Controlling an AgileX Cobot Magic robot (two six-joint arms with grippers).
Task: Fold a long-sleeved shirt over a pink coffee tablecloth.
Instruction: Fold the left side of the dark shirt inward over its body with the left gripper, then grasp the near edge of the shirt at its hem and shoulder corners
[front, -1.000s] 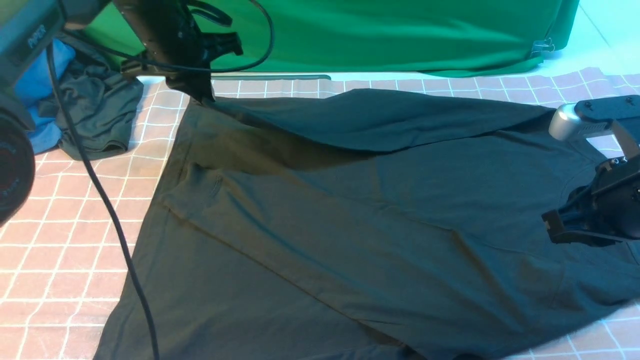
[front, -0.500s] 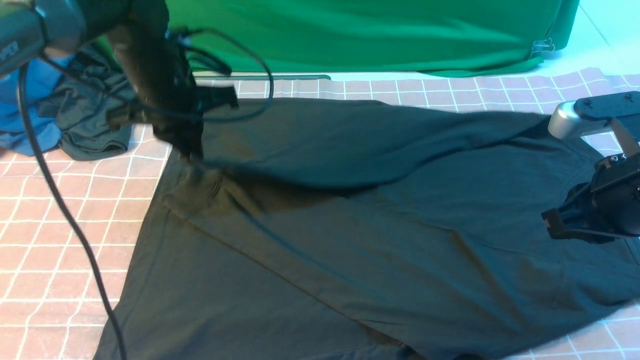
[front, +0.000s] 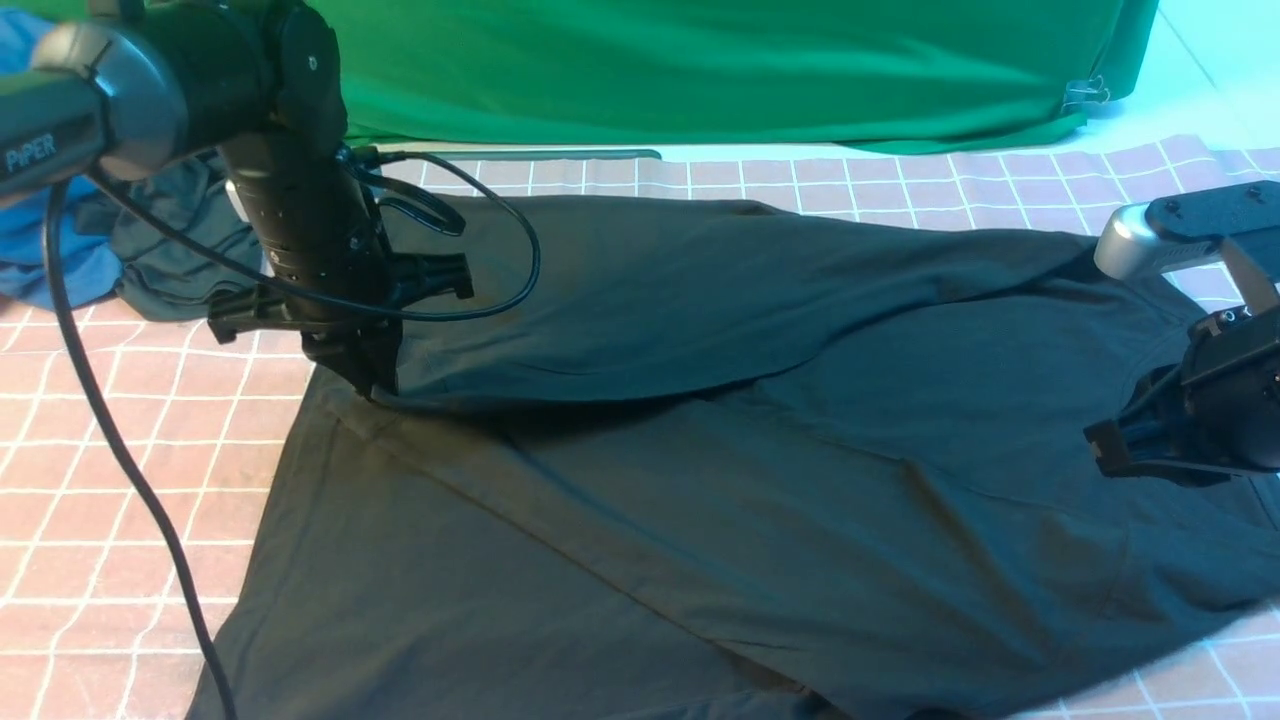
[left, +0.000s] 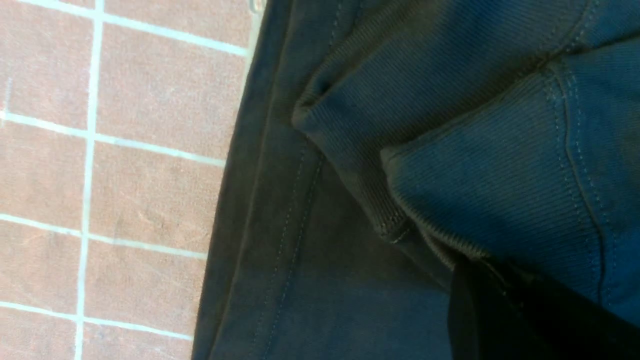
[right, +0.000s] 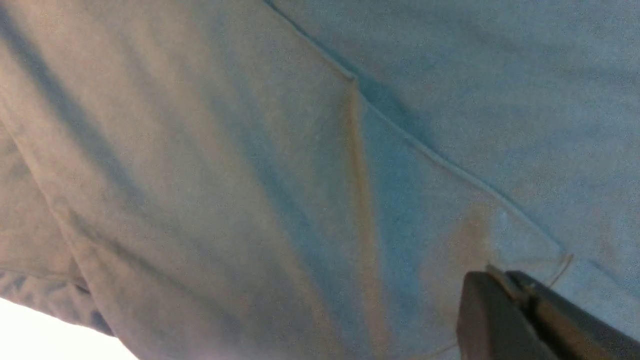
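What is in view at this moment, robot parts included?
long-sleeved shirt: one, black, spread on the tablecloth, both sleeves drawn over the body
pink tablecloth: one, pink with white grid, under the shirt
green cloth: one, green, far edge
dark garment: one, bunched with blue cloth, far left
cable: one, black, hanging from the left arm
left gripper: black, shut on the shirt's cuff
right gripper: black, shut, over the shirt's right end

Shirt (front: 700, 480) near edge off-frame, front cam
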